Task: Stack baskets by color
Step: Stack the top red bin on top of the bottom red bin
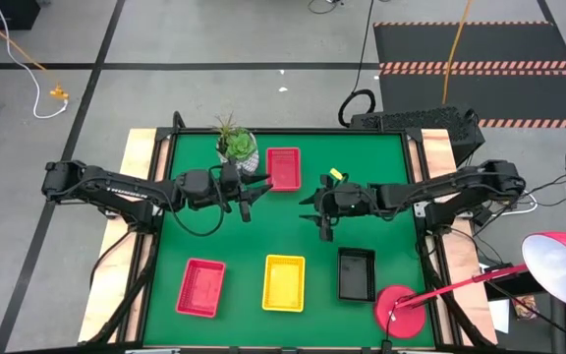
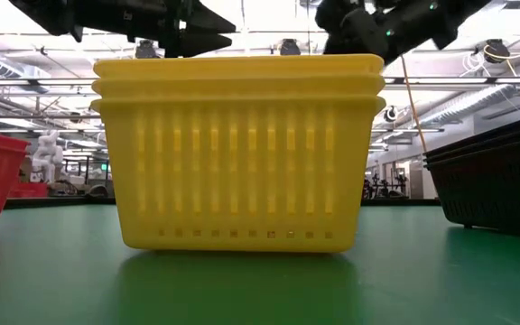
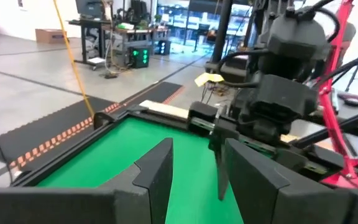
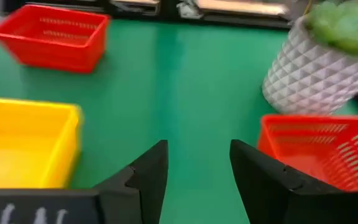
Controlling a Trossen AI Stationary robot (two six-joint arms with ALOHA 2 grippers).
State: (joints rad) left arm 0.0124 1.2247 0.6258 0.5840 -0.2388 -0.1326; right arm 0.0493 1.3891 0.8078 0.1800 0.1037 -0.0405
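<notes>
Beside the white plant pot (image 1: 241, 147), a light, stiff red lattice-walled plastic basket (image 1: 283, 167) is waiting; both grippers, left (image 1: 254, 194) and right (image 1: 314, 208), are hovering open and empty, best pinching its rim.

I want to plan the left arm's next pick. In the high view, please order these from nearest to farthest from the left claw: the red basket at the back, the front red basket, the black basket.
From the left claw:
1. Red basket at the back, right beside the claw, next to the plant pot.
2. Front red basket, front left.
3. Black basket, front right.
</notes>
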